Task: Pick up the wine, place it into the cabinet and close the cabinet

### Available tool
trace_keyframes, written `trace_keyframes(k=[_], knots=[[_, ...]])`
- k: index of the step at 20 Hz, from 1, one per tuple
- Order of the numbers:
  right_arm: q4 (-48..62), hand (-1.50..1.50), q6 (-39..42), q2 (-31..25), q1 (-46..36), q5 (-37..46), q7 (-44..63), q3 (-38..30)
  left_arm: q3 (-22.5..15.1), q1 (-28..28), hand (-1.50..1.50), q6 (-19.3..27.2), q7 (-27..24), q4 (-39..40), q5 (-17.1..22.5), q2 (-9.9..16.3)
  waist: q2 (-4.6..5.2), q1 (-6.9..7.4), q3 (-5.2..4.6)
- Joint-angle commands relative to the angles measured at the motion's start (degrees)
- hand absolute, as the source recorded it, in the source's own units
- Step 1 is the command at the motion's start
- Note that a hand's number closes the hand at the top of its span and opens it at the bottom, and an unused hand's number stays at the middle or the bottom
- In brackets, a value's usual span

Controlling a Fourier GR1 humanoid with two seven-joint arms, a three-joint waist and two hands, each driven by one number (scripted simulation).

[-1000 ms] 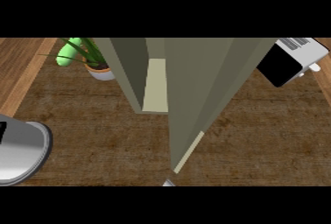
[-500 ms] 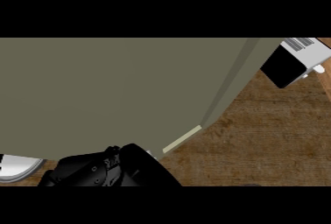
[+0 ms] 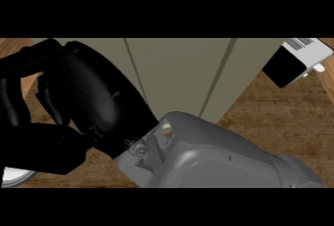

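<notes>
Wood-grain surface [image 3: 274, 114] runs under everything, with the olive-grey cabinet [image 3: 176, 75] standing at its far middle, door faces toward the camera and no open gap that I can make out. One black hand [image 3: 78, 101] fills the near left of the view, fingers bent and curled, grasping nothing, palm lying against or just in front of the cabinet's left door; grey forearm [image 3: 215, 159] comes up from the near edge. From where the forearm enters I judge it the right hand, not certain. Other hand not in view. Wine not visible anywhere, presumably inside the cabinet. Step in hand looks like closing: push flat with the open palm square on the door, follow through until it seats flush, don't hook the edge. White-and-black appliance [image 3: 297, 62] at the far right corner, pale rim [image 3: 14, 176] at the near left edge.
</notes>
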Motion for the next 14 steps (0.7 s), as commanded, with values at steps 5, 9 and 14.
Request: trace_keyframes(k=[5, 9, 14], knots=[[16.0, 1.50, 9.3, -1.2, -0.8, -1.9, -10.5, -10.2, 1.2, 0.9, -1.50, -0.5, 0.9, -0.8, -2.1, -2.2, 0.07, -0.51, 0.06], [24.1, 1.50, 10.7, 0.4, -7.0, -3.4, -12.3, -12.8, 1.7, -3.8, -1.50, 0.7, 4.0, 1.6, -2.9, -2.7, 0.12, -0.61, 0.03], [30.2, 1.50, 15.9, -2.3, -2.9, -1.8, -20.0, -15.4, 2.0, -2.7, -1.50, -1.3, 3.3, 2.0, -3.2, -3.5, 0.39, -0.31, 0.04]])
